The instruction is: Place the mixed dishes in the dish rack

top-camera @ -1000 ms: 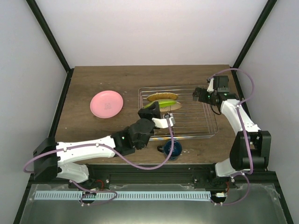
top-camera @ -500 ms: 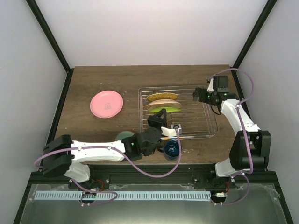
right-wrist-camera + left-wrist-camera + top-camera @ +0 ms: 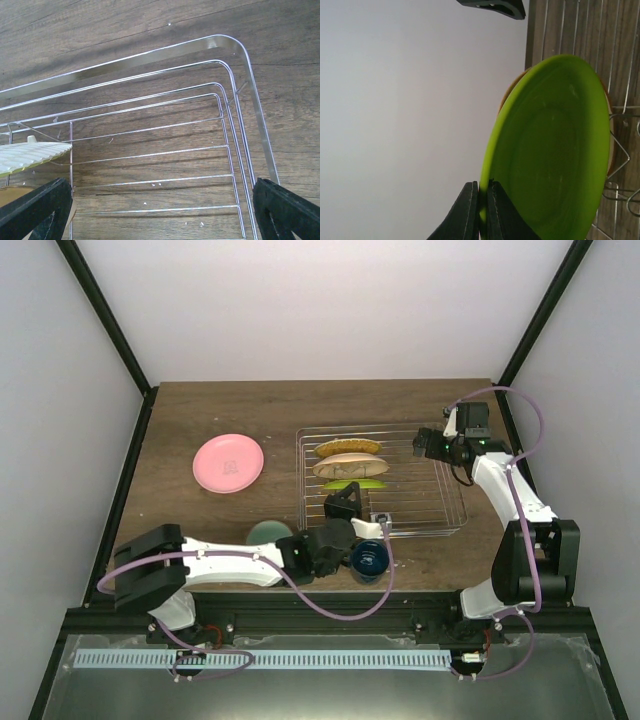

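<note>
Pinching the lime-green plate [image 3: 555,150], left jaws reach into dish rack [image 3: 428,504].

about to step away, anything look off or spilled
Nothing stands out. The lime-green plate and two others stand on edge in the dish rack; the pink plate, mint-green bowl and dark blue mug sit on the table, nothing spilled.

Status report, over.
Left gripper shut; right gripper open over dish rack. Lime-green plate standing racked. Pink plate, bowl, mug not racked.
</note>
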`<state>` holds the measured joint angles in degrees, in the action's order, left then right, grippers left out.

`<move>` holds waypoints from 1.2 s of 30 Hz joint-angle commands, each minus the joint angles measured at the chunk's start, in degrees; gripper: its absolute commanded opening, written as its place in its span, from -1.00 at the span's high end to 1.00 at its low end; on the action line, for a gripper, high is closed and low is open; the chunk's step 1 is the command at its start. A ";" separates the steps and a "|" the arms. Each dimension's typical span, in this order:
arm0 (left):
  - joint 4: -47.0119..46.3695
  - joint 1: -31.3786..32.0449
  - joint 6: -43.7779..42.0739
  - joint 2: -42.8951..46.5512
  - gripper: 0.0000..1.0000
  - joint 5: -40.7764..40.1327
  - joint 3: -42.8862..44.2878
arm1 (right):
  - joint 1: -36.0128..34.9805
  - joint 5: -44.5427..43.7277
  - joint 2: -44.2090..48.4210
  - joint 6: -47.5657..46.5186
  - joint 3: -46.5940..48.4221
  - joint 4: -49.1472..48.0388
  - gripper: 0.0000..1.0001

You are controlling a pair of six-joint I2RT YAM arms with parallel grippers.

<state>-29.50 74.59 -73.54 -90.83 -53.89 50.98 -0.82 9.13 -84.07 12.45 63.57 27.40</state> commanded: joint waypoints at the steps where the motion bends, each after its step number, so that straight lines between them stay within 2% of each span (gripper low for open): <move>1: -0.89 -1.20 3.84 -1.17 1.00 -0.53 -0.35 | 0.82 -0.34 0.40 -0.89 -0.28 -0.88 -1.00; 18: 1.96 -2.76 11.90 -4.47 1.00 0.63 -0.44 | 0.82 -0.14 0.14 -0.83 -0.47 -0.86 -1.00; 25: 9.83 -2.82 17.42 -4.56 0.68 1.34 1.64 | 0.82 0.00 -0.13 -0.72 -0.55 -0.96 -1.00; 27: 11.37 -2.70 18.06 -4.31 0.53 1.29 1.75 | 0.81 0.10 -0.13 -0.67 -0.49 -0.97 -1.00; 31: 13.12 -2.48 19.14 -3.31 0.08 1.52 2.33 | 0.82 0.21 -0.12 -0.75 -0.44 -0.95 -1.00; 36: 16.22 -1.04 21.04 -0.25 -0.11 2.59 3.42 | 0.82 0.33 -0.18 -0.69 -0.29 -0.94 -1.00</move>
<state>-16.32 72.27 -55.37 -94.87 -52.14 52.21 -0.82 9.19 -84.07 12.47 62.81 27.33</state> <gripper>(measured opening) 0.537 0.999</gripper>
